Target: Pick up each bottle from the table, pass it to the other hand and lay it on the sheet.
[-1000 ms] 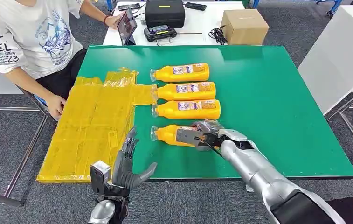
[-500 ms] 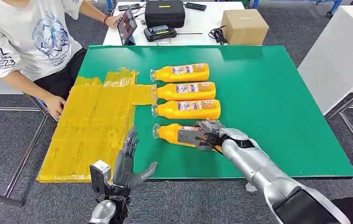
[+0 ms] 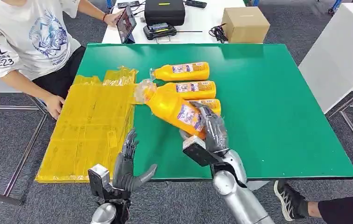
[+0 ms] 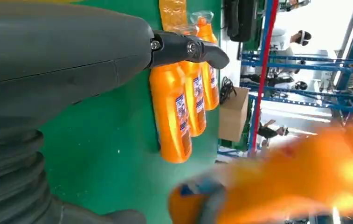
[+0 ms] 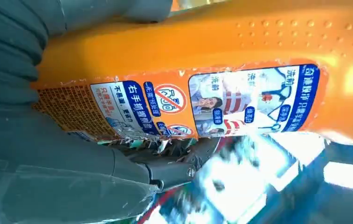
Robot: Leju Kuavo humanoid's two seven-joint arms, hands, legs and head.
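The right hand [image 3: 210, 127] grips 1 orange bottle [image 3: 172, 107] around its labelled lower body, held off the green table [image 3: 267, 102] with its clear cap tilted toward the yellow sheet [image 3: 90, 126]. The left hand [image 3: 128, 164] waits empty near the table's front edge, fingers spread. For a clean pass, bring the bottle's free neck end to the left palm, and release only once those fingers wrap it. 3 bottles [image 3: 188, 87] lie behind.

Glossy plastic bottle [image 3: 174, 110]; crinkled shiny sheet [image 3: 90, 130].
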